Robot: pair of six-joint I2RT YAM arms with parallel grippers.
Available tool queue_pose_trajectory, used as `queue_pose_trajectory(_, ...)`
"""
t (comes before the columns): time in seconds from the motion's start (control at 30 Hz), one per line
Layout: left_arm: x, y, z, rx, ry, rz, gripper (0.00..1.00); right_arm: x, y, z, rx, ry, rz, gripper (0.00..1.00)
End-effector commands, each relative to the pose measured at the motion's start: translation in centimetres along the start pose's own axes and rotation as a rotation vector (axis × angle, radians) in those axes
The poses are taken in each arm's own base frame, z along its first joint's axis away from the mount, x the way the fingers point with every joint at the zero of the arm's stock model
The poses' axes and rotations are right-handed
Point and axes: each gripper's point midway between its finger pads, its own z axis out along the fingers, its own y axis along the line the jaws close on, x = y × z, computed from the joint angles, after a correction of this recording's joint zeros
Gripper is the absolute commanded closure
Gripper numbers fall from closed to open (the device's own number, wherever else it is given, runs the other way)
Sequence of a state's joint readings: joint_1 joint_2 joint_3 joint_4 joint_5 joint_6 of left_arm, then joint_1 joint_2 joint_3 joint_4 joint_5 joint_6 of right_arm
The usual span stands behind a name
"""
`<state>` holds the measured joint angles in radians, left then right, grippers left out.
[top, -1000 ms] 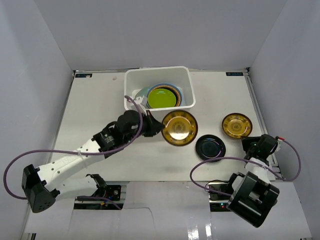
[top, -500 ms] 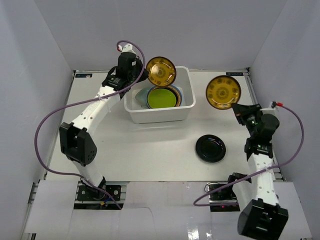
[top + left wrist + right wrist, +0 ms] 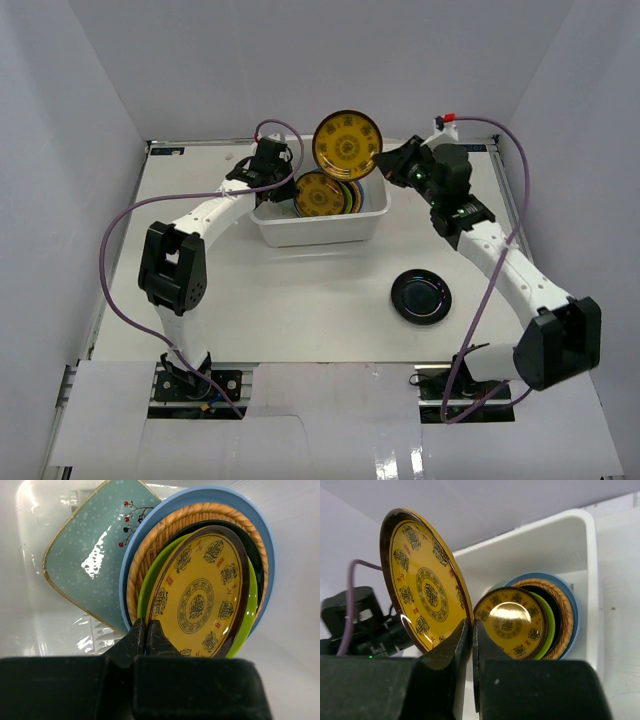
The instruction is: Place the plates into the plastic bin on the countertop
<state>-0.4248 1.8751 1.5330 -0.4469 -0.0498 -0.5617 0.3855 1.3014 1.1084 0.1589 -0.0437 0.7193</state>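
The white plastic bin [image 3: 318, 230] stands at the back of the countertop [image 3: 200, 290]. Inside it a stack of plates leans together: light blue [image 3: 200, 495], orange woven [image 3: 145, 555], black [image 3: 256, 555], lime green [image 3: 252, 597], with a mint one [image 3: 85, 555] behind. My left gripper [image 3: 147, 625] is shut on the rim of a gold-patterned plate [image 3: 200, 597] lying against the lime one; in the top view this gripper [image 3: 290, 192] reaches into the bin. My right gripper [image 3: 471, 625] is shut on a second gold-patterned plate [image 3: 422, 585], held on edge above the bin's back rim [image 3: 346, 145]. A glossy black plate [image 3: 420, 296] lies on the countertop.
Pale grey walls enclose the countertop on three sides. Both arms meet over the bin, the left arm [image 3: 215, 210] from the left and the right arm [image 3: 500, 255] from the right. The left gripper's body [image 3: 360, 615] and purple cable show behind the right-hand plate.
The left gripper has lowered its gold plate from above the bin's back rim onto the stack inside. The right gripper has carried its gold plate leftward to above the bin.
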Motion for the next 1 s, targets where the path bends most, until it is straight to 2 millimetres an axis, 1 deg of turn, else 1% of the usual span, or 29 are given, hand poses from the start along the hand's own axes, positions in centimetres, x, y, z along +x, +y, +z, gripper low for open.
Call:
queue_pose_trajectory(0.0,-2.1,-0.1,-1.1,0.015,-0.074,0.015,0.99,0.0,-1.6,2.4,0.132,-0.024,-0.054,0.92)
queue_pose_trajectory(0.03,-2.1,0.0,-1.0,0.014,-0.070,0.014,0.78,0.0,-1.8,2.8,0.139,-0.025,-0.046,0.92)
queue_pose_trajectory(0.07,-2.2,0.0,-1.2,0.019,-0.073,0.015,0.69,0.6,-2.3,3.3,0.157,-0.011,-0.041,0.92)
queue_pose_trajectory(0.1,-2.4,-0.1,-1.5,0.024,-0.078,0.023,0.61,0.7,-2.5,3.5,0.166,-0.008,-0.039,0.92)
queue_pose_trajectory(0.13,-3.2,-0.5,-2.6,0.042,-0.102,0.026,0.46,1.0,-2.9,3.8,0.184,-0.008,-0.041,0.92)
queue_pose_trajectory(0.2,-4.6,-1.1,-4.5,0.063,-0.153,0.024,0.27,1.5,-3.1,4.2,0.198,0.006,-0.044,0.92)
queue_pose_trajectory(0.23,-5.0,-1.1,-5.4,0.062,-0.175,0.021,0.17,1.8,-3.4,4.7,0.215,0.013,-0.049,0.92)
queue_pose_trajectory(0.27,-6.5,-1.6,-7.8,0.080,-0.235,0.016,0.05,2.1,-3.5,4.9,0.225,0.019,-0.054,0.92)
queue_pose_trajectory(0.3,-7.3,-1.6,-8.9,0.077,-0.274,0.010,0.02,2.8,-3.5,5.1,0.233,0.039,-0.062,0.92)
queue_pose_trajectory(0.33,-7.8,-1.6,-10.0,0.081,-0.299,0.007,0.02,3.8,-3.8,5.6,0.240,0.062,-0.068,0.92)
queue_pose_trajectory(0.37,-8.7,-1.9,-12.2,0.098,-0.345,0.000,0.02,4.2,-3.5,6.0,0.234,0.076,-0.073,0.92)
queue_pose_trajectory(0.4,-9.2,-1.9,-13.5,0.104,-0.377,-0.006,0.02,5.4,-3.0,6.3,0.229,0.107,-0.099,0.92)
queue_pose_trajectory(0.43,-9.5,-2.0,-14.8,0.119,-0.402,-0.010,0.02,6.7,-3.4,7.1,0.243,0.139,-0.118,0.92)
queue_pose_trajectory(0.47,-9.1,-1.9,-15.7,0.132,-0.410,-0.009,0.02,6.7,-2.7,7.6,0.249,0.148,-0.136,0.92)
queue_pose_trajectory(0.5,-9.8,-2.7,-18.9,0.193,-0.465,-0.011,0.02,7.6,-2.1,7.9,0.248,0.169,-0.158,0.92)
queue_pose_trajectory(0.53,-9.6,-3.1,-20.1,0.224,-0.473,-0.004,0.02,9.0,-3.2,8.4,0.288,0.207,-0.181,0.92)
queue_pose_trajectory(0.57,-8.8,-3.2,-21.9,0.261,-0.473,0.002,0.02,8.8,-2.4,9.0,0.279,0.208,-0.183,0.92)
queue_pose_trajectory(0.6,-7.4,-3.9,-22.5,0.322,-0.429,0.013,0.02,9.9,-3.4,9.4,0.311,0.236,-0.187,0.92)
queue_pose_trajectory(0.63,-6.0,-4.3,-22.9,0.365,-0.384,0.006,0.02,10.1,-3.7,9.6,0.321,0.238,-0.186,0.91)
queue_pose_trajectory(0.67,-3.2,-3.7,-21.8,0.373,-0.303,0.003,0.02,10.4,-3.8,9.8,0.322,0.245,-0.185,0.91)
queue_pose_trajectory(0.7,-1.7,-3.7,-23.0,0.417,-0.285,-0.002,0.02,11.1,-4.3,10.1,0.331,0.261,-0.186,0.91)
queue_pose_trajectory(0.73,0.4,-4.1,-23.3,0.473,-0.226,-0.023,0.02,11.5,-4.6,10.1,0.345,0.274,-0.187,0.91)
queue_pose_trajectory(0.77,4.2,-3.0,-21.6,0.467,-0.138,-0.035,0.02,11.8,-4.8,10.1,0.354,0.279,-0.189,0.91)
queue_pose_trajectory(0.8,5.5,-2.9,-22.8,0.506,-0.135,-0.041,0.02,12.1,-5.1,10.0,0.366,0.280,-0.194,0.89)
queue_pose_trajectory(0.83,8.6,-2.3,-21.9,0.522,-0.060,-0.072,0.02,12.3,-5.2,9.9,0.375,0.284,-0.198,0.86)
queue_pose_trajectory(0.87,9.8,-2.2,-22.0,0.539,-0.041,-0.082,0.02,12.4,-5.4,9.8,0.381,0.284,-0.200,0.81)
queue_pose_trajectory(0.9,10.6,-2.5,-22.8,0.574,-0.038,-0.086,0.02,12.3,-5.4,9.7,0.385,0.279,-0.202,0.64)
queue_pose_trajectory(0.93,11.6,-2.6,-22.7,0.582,-0.018,-0.093,0.02,12.2,-5.4,9.6,0.388,0.278,-0.203,0.55)
queue_pose_trajectory(0.97,12.9,-3.7,-23.0,0.615,0.013,-0.099,0.02,12.2,-5.4,9.4,0.392,0.283,-0.204,0.47)
